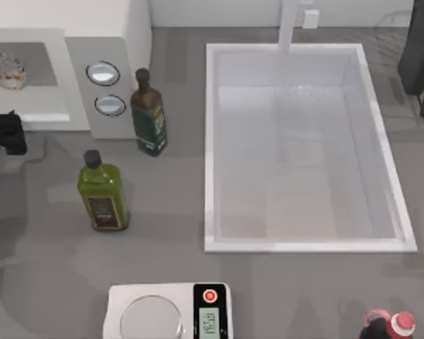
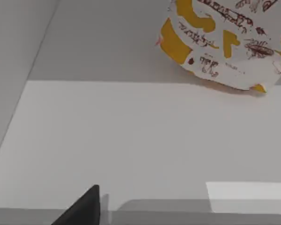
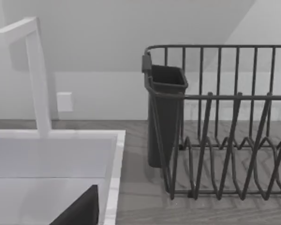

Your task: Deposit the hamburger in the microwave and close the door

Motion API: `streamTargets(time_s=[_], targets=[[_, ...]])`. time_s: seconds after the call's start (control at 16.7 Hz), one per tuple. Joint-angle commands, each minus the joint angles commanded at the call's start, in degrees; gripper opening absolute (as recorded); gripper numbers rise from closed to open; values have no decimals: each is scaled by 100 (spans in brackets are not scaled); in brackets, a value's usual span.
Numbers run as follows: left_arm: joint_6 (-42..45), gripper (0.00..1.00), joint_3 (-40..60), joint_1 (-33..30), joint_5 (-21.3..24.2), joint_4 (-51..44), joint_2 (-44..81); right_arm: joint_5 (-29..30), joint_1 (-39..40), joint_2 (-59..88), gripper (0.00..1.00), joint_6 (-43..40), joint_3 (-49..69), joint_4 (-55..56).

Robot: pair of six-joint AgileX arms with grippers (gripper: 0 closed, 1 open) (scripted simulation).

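Note:
The hamburger [image 1: 3, 68], a pale wrapped lump with yellow and red print, lies on the grey floor of the microwave [image 1: 116, 42] cavity at the table's back left. It appears close up in the left wrist view [image 2: 220, 42]. The cavity stands open. A flat white surface [image 1: 28, 106] spreads in front of the cavity, and I cannot tell whether it is the door. My left gripper [image 1: 10, 134] hovers at this surface's near edge, apart from the hamburger, with one dark finger [image 2: 84, 208] in its wrist view. My right gripper [image 1: 420, 63] is parked in front of the dish rack.
A dark green bottle [image 1: 149, 113] stands right beside the microwave's two knobs [image 1: 103, 73]. A lighter green bottle [image 1: 102, 192] is nearer the front. A white sink [image 1: 307, 244] with a faucet [image 1: 290, 25] fills the right half. Other items: scale [image 1: 168, 311], red-capped bottle [image 1: 390, 326], dish rack [image 3: 225, 140].

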Motion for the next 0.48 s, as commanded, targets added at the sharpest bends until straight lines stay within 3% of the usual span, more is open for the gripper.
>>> streamTargets(time_s=[0.24, 0.48], targets=[[83, 100, -1412, 236, 184, 723, -667, 0, 0, 0, 100, 0, 0, 0], [125, 100, -1856, 336, 253, 1033, -877, 0, 0, 0, 100, 0, 0, 0]])
